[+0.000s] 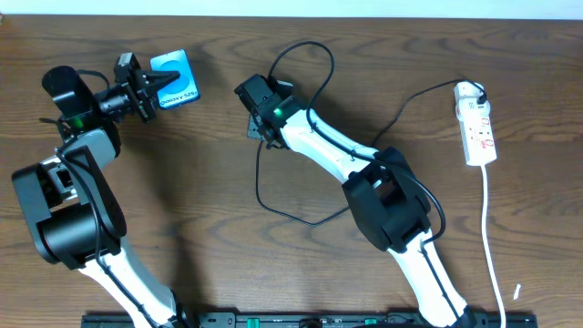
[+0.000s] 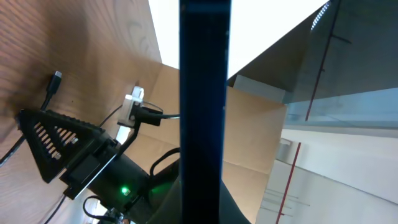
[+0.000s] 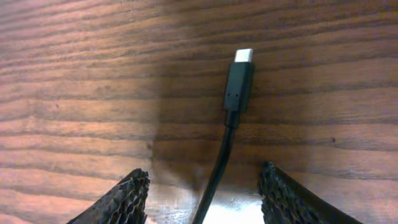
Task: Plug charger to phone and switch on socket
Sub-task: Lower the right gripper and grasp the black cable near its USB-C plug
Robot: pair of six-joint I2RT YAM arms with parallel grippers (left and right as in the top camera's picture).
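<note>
Wooden table (image 1: 410, 55) carries the whole setup. Socket (image 1: 477, 137) lies near the right edge, its white lead trailing toward the front, well apart from both arms. Phone (image 1: 175, 80) is at upper left, tilted, pinched at one end by the left gripper (image 1: 153, 91), jaws pressed onto it. Charger (image 1: 301, 219) loops across mid-table by the right arm. Right gripper (image 3: 204, 180) jaws are spread, with the cable running between them untouched. Connector (image 3: 239, 84) lies flat on the wood just ahead.
</note>
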